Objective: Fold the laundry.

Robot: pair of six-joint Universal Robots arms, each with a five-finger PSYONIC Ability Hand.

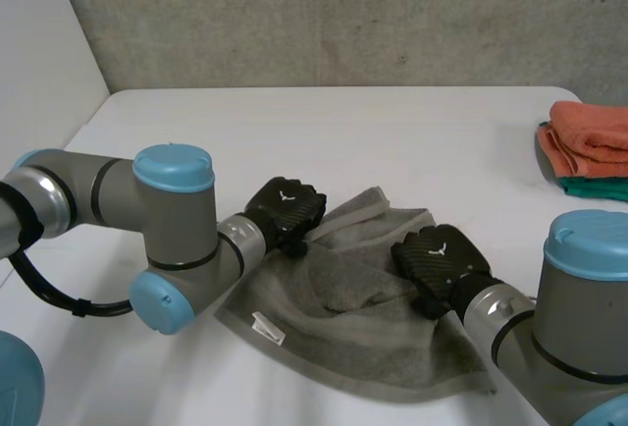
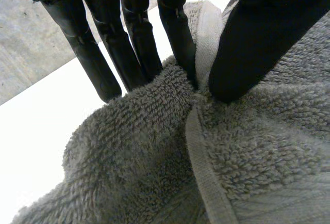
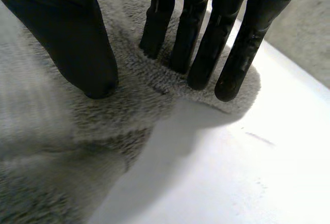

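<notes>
A rumpled grey towel (image 1: 363, 343) lies on the white table (image 1: 343, 136), with a white label (image 1: 267, 328) at its near left edge. My left hand (image 1: 285, 210) is at the towel's far left edge. In the left wrist view its fingers (image 2: 178, 43) and thumb (image 2: 252, 43) pinch the hem of the towel (image 2: 129, 157) between them. My right hand (image 1: 440, 257) sits on the towel's right edge. There its fingers (image 3: 198, 38) press the corner of the towel (image 3: 51, 131) and the thumb (image 3: 77, 38) digs in beside them, cloth gathered between.
A folded orange cloth (image 1: 594, 136) lies on a green one (image 1: 599, 187) at the table's far right edge. A grey wall runs behind the table. Bare tabletop lies beyond the towel and to its left.
</notes>
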